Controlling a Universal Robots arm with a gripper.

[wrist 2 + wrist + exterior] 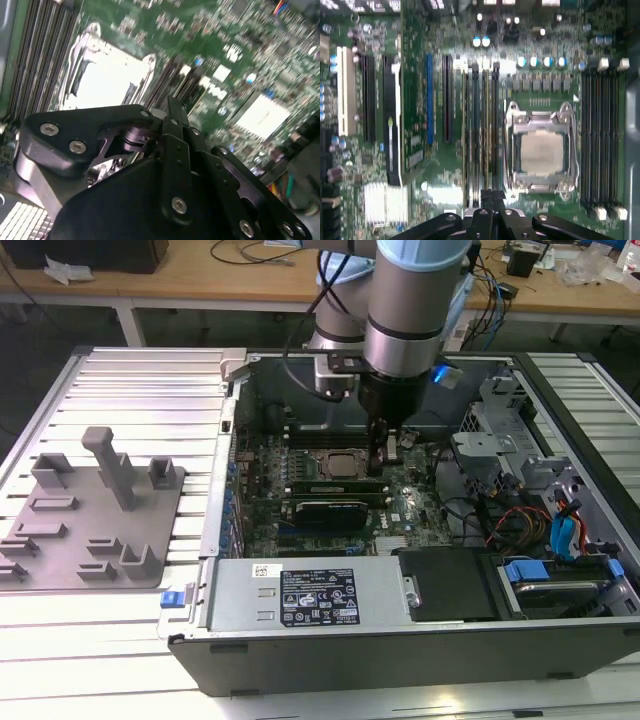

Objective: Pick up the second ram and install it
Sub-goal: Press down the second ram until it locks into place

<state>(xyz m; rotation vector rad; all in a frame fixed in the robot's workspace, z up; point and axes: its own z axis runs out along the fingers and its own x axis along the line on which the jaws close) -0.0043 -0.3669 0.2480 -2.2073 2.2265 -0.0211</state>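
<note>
Where the open computer case (420,640) lies on the slatted table (130,380), I record the following.

Item 1, my gripper (383,462): lowered inside the case onto the motherboard (420,100), just beside the processor socket (541,150). In both wrist views the two black fingers (485,205) are drawn almost together, with only a thin seam between them. I cannot tell whether anything is pinched in that seam. In the exterior view the tips come down at the end of the memory slots nearest the exterior view's right.

Item 2, the second ram (330,484): a long, thin green strip standing on edge in the bank of slots (480,130) next to the socket, parallel to the black slots around it. It sits level, its top edge just under my fingertips. Chips and label cannot be made out.

Item 3, a second bank of black slots (600,140): on the far side of the socket, well apart from my fingers.

Item 4, grey fixture plate (90,510): on the table at the exterior view's left, outside the case, with upright blocks on it.
</note>
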